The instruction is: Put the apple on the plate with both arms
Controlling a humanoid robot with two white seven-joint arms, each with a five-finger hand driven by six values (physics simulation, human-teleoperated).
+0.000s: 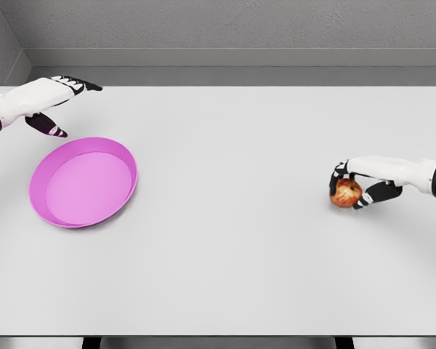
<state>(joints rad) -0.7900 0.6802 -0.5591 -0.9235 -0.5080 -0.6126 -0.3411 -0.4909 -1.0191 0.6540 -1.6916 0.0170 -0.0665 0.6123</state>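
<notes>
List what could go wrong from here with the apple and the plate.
1. The right hand wraps the apple mostly from above and the side; a round fruit could slip out when lifted.
2. The plate sits far across the table, so a long carry or a handover is needed, with a chance of a drop.
3. The left hand hovers open just behind the plate's rim and could nudge it.

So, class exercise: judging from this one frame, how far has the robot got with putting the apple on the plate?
Done: the right hand has closed around the apple at the table's right side. In hand: that grasp; whether the apple is lifted yet is unclear. Left: carrying it across to the pink plate, which holds nothing, and involving the left hand, open beyond the plate.
</notes>
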